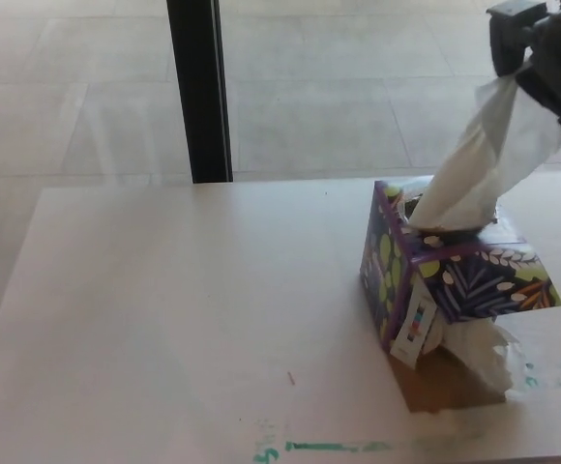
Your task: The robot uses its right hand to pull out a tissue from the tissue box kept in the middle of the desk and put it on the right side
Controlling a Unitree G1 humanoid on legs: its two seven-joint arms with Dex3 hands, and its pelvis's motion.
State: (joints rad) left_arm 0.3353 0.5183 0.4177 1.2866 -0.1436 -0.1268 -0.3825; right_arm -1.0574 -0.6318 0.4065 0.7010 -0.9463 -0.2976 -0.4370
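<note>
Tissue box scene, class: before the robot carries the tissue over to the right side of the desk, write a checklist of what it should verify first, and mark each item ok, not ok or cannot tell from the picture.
1. Right hand grips the tissue: ok, the top is pinched in the hand.
2. Tissue fully out of the tissue box: not ok, its lower end sits in the opening.
3. Box flat on the desk: cannot tell, it looks tilted.
4. Drop area right of the box free: not ok, a crumpled tissue lies by the box's front right.
5. Left hand out of the way: ok, it is not in view.
</note>
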